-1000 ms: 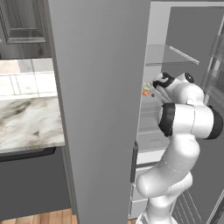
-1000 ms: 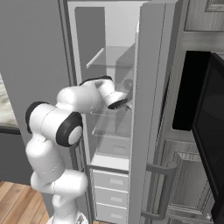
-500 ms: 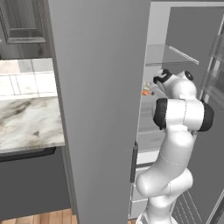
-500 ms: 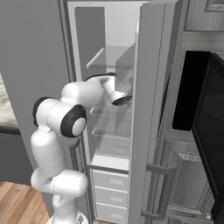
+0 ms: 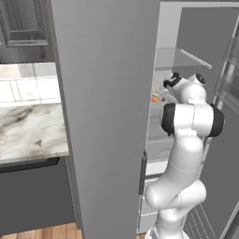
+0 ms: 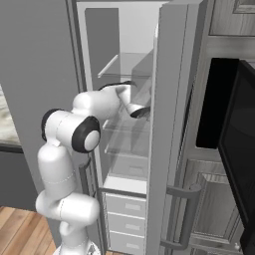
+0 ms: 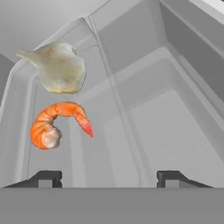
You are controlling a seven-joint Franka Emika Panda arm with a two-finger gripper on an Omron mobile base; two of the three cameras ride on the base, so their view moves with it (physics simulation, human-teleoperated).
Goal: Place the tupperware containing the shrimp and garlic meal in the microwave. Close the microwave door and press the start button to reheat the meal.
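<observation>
The clear-grey tupperware [image 7: 65, 162] lies on a fridge shelf right under my hand, holding an orange curled shrimp [image 7: 54, 124] and a pale garlic lump [image 7: 59, 65]. My gripper [image 7: 109, 178] is open, one fingertip over the container and the other outside it, so its right wall runs up between them. From the left base the gripper [image 5: 168, 87] sits deep in the fridge beside the orange speck of shrimp [image 5: 155, 99]. The black microwave [image 6: 219, 104] is built in at the right, its dark microwave door [image 6: 245, 164] swung out toward me.
A tall grey fridge door stands open on the right side of the arm [image 5: 102, 116] [image 6: 172, 129]. Glass shelves [image 6: 124, 64] sit above and below my hand, with drawers [image 6: 127, 209] lower down. A marble counter [image 5: 28, 130] lies to the left.
The arm has stretched further into the fridge, carrying the hand up and deeper toward the shelf with the meal.
</observation>
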